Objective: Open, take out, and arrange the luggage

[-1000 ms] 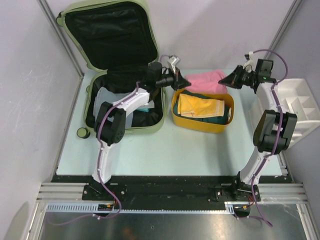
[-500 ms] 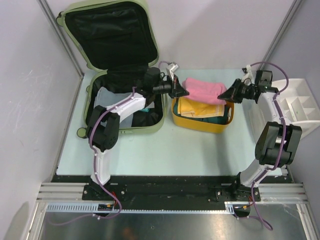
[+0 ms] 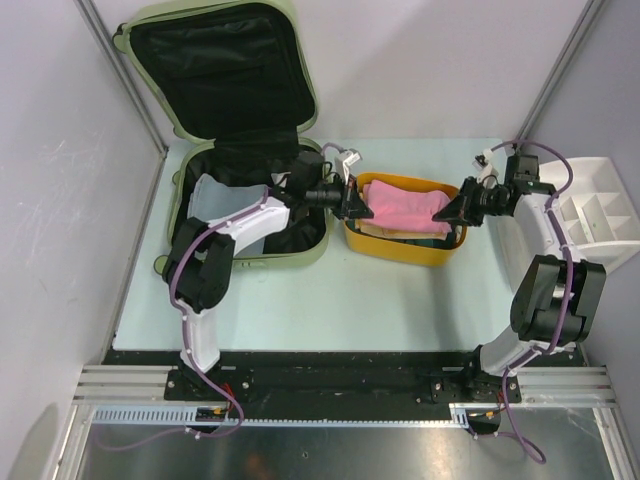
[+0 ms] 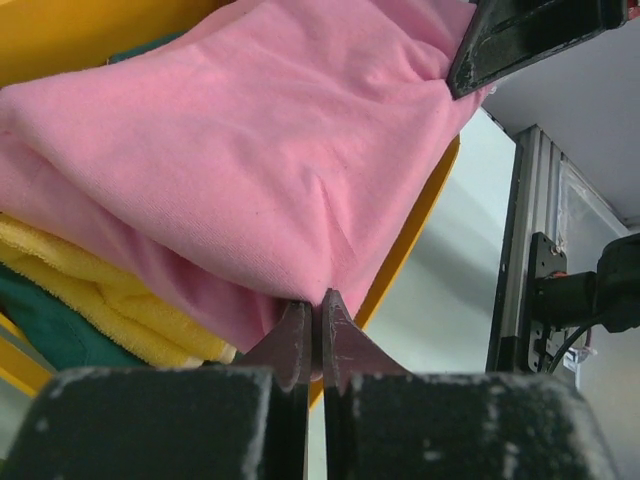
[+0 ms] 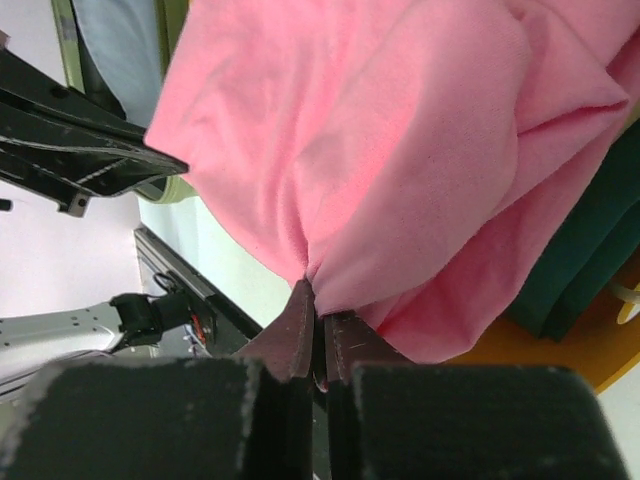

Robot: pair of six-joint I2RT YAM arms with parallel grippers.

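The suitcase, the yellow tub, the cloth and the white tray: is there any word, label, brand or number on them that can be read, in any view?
No text can be read in any view.
The suitcase shows only black lining and a green rim, with no logo facing the cameras.
The yellow tub, pink cloth and white tray are plain.

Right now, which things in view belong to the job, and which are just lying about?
In the job: open luggage; pink cloth, pinched by left gripper and right gripper over the yellow tub; yellow cloth and green cloth in it.
Lying about: white divided tray, untouched, at the right.
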